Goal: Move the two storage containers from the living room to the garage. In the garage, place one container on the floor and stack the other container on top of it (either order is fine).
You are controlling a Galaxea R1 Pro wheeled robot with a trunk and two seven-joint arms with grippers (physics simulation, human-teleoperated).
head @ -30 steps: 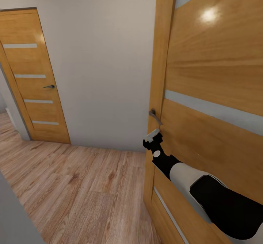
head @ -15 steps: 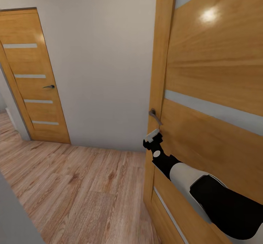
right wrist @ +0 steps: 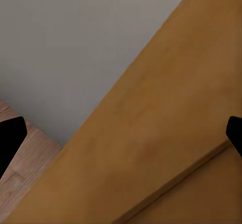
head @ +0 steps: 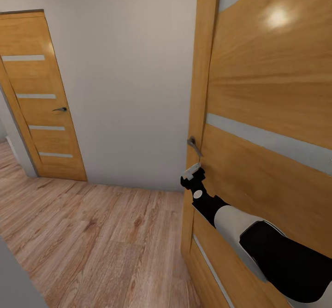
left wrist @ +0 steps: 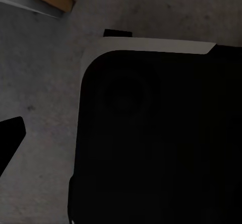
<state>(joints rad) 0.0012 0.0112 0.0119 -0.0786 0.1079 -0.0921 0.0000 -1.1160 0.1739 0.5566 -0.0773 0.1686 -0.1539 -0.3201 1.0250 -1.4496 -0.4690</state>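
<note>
The two storage containers are out of view. I am in a hallway with a light wood-plank floor (head: 101, 234). My right gripper (head: 192, 171) is held just below the metal lever handle (head: 194, 145) of a tan wooden door (head: 267, 91) and does not grip it. In the right wrist view its dark fingertips (right wrist: 10, 138) sit wide apart, open and empty, facing the door's panel (right wrist: 166, 133). One fingertip (left wrist: 10, 136) of my left gripper shows beside a dark rounded part of my own body (left wrist: 156, 133).
The near door stands close on my right and takes up that side. A plain grey-white wall (head: 129, 77) lies ahead. A second shut tan door (head: 41, 100) with a lever handle stands at the far left. Open plank floor stretches to the left.
The whole picture has shifted slightly to the left, so the camera has moved. My right arm keeps the same pose below the door handle.
</note>
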